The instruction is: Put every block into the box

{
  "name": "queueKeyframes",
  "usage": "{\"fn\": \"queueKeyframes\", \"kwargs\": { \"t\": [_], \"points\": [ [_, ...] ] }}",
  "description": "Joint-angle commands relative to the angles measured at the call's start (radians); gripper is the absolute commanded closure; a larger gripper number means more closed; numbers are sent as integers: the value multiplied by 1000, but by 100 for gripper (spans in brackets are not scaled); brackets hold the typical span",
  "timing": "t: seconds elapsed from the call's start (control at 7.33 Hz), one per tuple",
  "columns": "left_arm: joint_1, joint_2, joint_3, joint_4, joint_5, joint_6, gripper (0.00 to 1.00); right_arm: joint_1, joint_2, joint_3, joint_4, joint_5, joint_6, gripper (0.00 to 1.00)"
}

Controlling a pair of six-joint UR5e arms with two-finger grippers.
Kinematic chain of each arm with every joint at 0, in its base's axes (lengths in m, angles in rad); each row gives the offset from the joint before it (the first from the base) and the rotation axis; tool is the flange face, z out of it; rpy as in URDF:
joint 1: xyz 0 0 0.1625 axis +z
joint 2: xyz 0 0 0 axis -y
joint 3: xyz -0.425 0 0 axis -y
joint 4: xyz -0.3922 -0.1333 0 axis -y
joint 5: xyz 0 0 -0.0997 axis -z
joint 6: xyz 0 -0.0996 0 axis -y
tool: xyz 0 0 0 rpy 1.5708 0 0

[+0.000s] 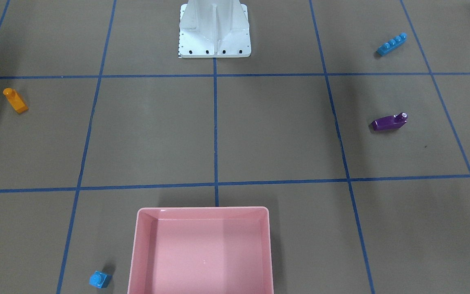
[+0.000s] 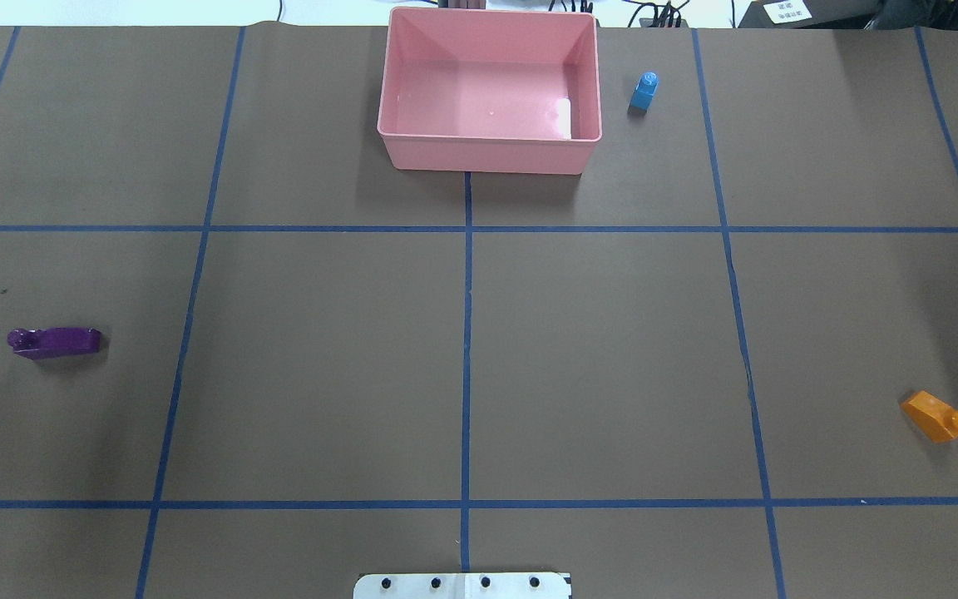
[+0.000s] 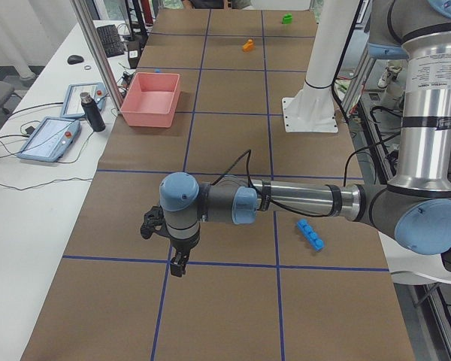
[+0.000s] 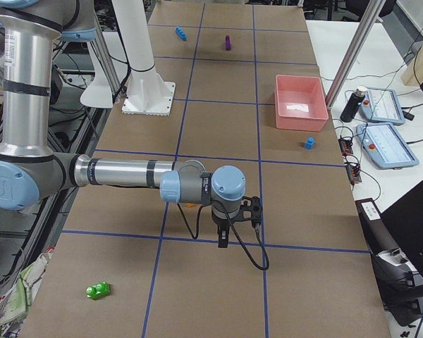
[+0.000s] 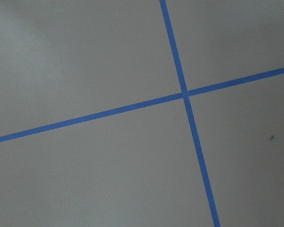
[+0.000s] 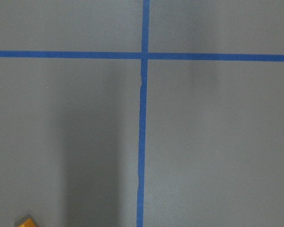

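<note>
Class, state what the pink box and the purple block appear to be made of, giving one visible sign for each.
Pink box: likely glossy moulded plastic; its floor shows a bright reflection. Purple block: likely shiny hard plastic; light glints on its slope.

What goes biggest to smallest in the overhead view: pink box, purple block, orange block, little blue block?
1. Pink box.
2. Purple block and orange block: too alike to rank.
3. Little blue block, though it sits farther from the camera.

Overhead and front views opposed, sharing the box (image 2: 487, 158)
</note>
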Motion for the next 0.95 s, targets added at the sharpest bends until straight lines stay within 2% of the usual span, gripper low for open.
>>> {"fn": "queueKeyframes", "kwargs": {
  "t": [0.0,0.27,0.55,0.82],
  "points": [
    [-1,0,-6,0,1,0,0,0,1,7,9,3,-10,0],
    [15,-14,-44,-9,-26,-2,0,-5,59,35,11,-2,7,0],
    [59,-24,-60,-23,-31,-30,0,-47,118,114,6,-4,39,0],
    [126,-57,-113,-51,-33,-109,0,-156,120,111,28,75,44,0]
  ]
}}
